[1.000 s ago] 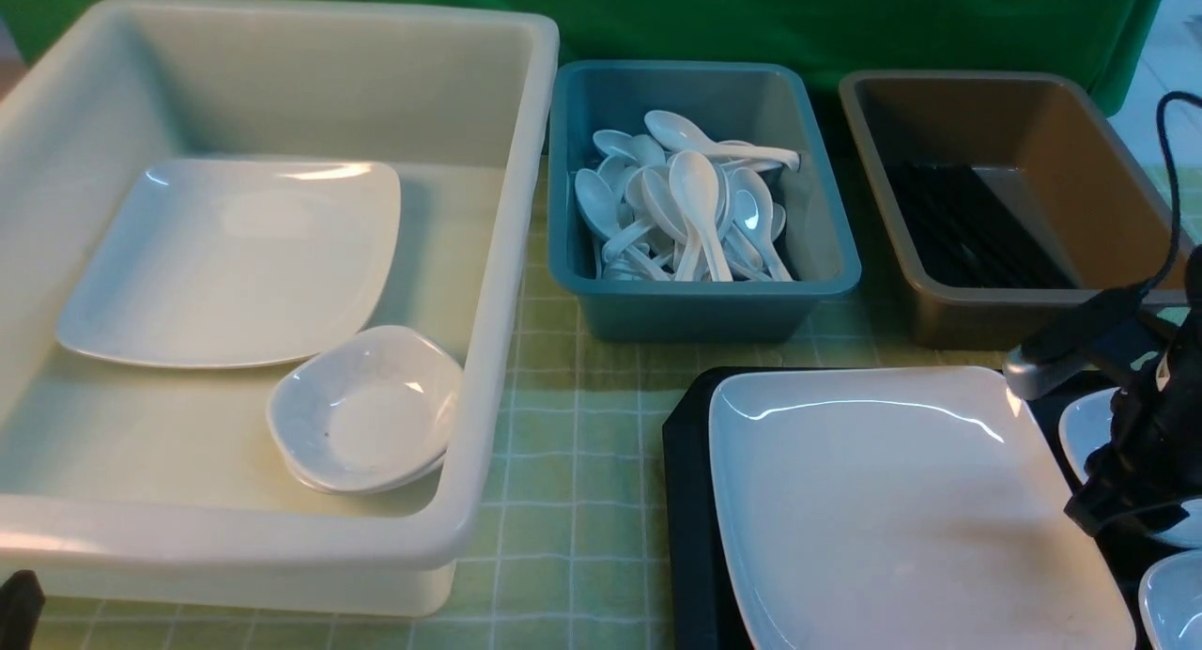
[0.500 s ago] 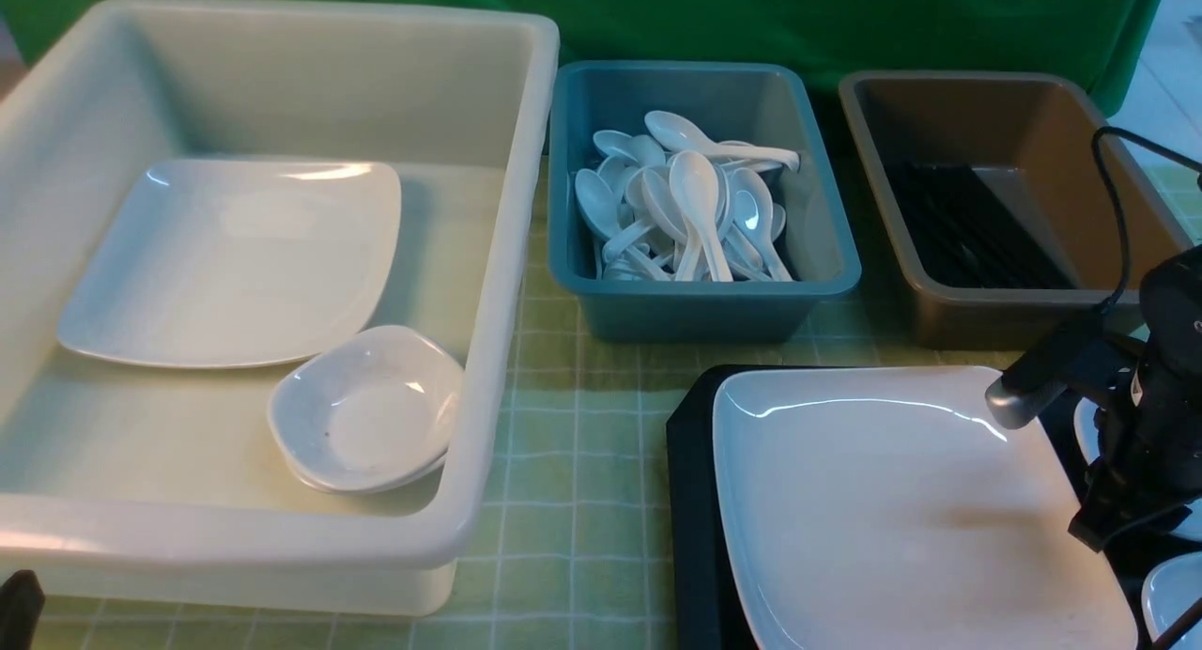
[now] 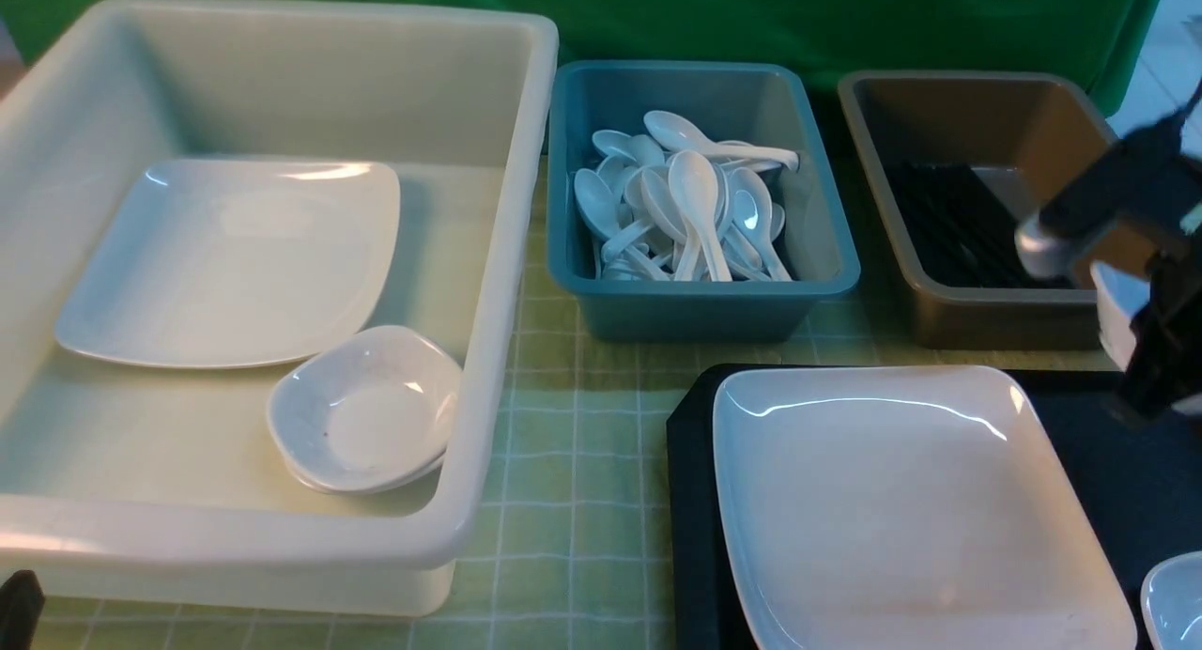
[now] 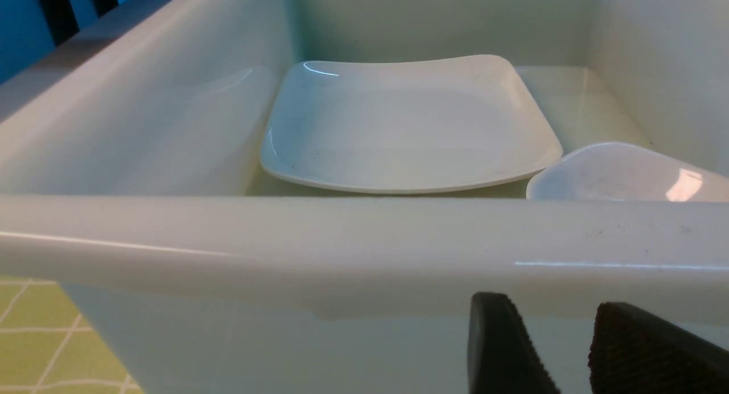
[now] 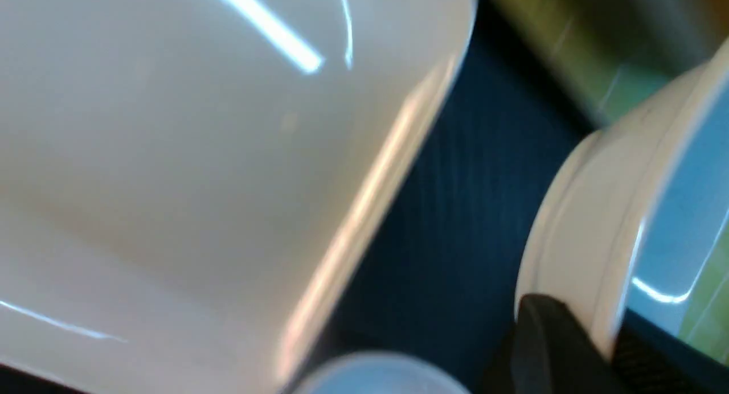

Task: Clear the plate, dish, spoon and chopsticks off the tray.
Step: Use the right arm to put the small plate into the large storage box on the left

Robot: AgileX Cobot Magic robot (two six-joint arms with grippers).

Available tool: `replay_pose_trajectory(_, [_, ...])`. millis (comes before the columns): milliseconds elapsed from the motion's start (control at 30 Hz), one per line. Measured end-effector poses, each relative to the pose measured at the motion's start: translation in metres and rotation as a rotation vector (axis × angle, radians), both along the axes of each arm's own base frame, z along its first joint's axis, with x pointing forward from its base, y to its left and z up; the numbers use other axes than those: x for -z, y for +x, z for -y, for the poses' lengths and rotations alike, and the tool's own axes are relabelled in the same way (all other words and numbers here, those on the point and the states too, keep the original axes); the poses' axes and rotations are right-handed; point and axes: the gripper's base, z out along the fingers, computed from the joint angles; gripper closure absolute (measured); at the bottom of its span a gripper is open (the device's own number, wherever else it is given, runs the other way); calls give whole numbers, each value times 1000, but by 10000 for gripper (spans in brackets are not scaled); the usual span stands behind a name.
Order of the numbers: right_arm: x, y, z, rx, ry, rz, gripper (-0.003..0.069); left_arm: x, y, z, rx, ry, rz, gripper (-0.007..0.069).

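A large white tub (image 3: 235, 537) fills the desk's left side, holding a spare plate (image 3: 235, 260) and stacked small dishes (image 3: 366, 410). The dark tray (image 3: 690, 500) sits near right and carries the plate (image 3: 901, 509), with a second dish (image 3: 1174, 603) at its near right corner. Behind stand a teal tub (image 3: 695, 317) of spoons and a brown tub (image 3: 995, 317). The right end effector (image 5: 609, 348) grips the dish (image 5: 592, 212) by its rim, in the air over the tray. The left end effector (image 4: 569, 348) hangs open and empty beside the white tub's outer wall.
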Motion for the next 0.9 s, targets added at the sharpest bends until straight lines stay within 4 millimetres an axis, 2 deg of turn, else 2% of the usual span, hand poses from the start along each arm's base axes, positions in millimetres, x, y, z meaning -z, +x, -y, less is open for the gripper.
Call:
replay_pose_trajectory(100, [-43, -17, -40, -155, 166, 120, 629, 0, 0, 0, 0, 0, 0, 400])
replay_pose_trajectory(133, [-46, -18, -43, -171, 179, 130, 629, 0, 0, 0, 0, 0, 0, 400])
replay_pose_trajectory(167, [-58, -27, -67, -290, 247, 167, 629, 0, 0, 0, 0, 0, 0, 400])
replay_pose_trajectory(200, [-65, -33, -90, -402, 285, 201, 629, 0, 0, 0, 0, 0, 0, 400])
replay_pose_trajectory(233, [-67, -36, -98, -439, 303, 209, 629, 0, 0, 0, 0, 0, 0, 400])
replay_pose_trajectory(267, [-70, -42, -132, -587, 333, 268, 629, 0, 0, 0, 0, 0, 0, 400])
replay_pose_trajectory(333, [-68, -49, -164, -733, 330, 316, 629, 0, 0, 0, 0, 0, 0, 400])
replay_pose_trajectory(367, [-62, -54, -190, -853, 310, 350, 629, 0, 0, 0, 0, 1, 0, 400])
replay_pose_trajectory(500, [-25, -56, -256, -1074, 243, 393, 629, 0, 0, 0, 0, 1, 0, 400])
replay_pose_trajectory(533, [-23, -56, -259, -1080, 242, 396, 629, 0, 0, 0, 0, 1, 0, 400])
replay_pose_trajectory(600, [3, -50, -285, -1125, 205, 360, 631, 0, 0, 0, 0, 1, 0, 400])
replay_pose_trajectory(700, [35, -35, -309, -1148, 140, 309, 631, 0, 0, 0, 0, 1, 0, 400])
replay_pose_trajectory(767, [50, -25, -322, -1162, 93, 285, 631, 0, 0, 0, 0, 1, 0, 400])
replay_pose_trajectory(900, [65, -11, -337, -1217, -27, 275, 631, 0, 0, 0, 0, 1, 0, 400])
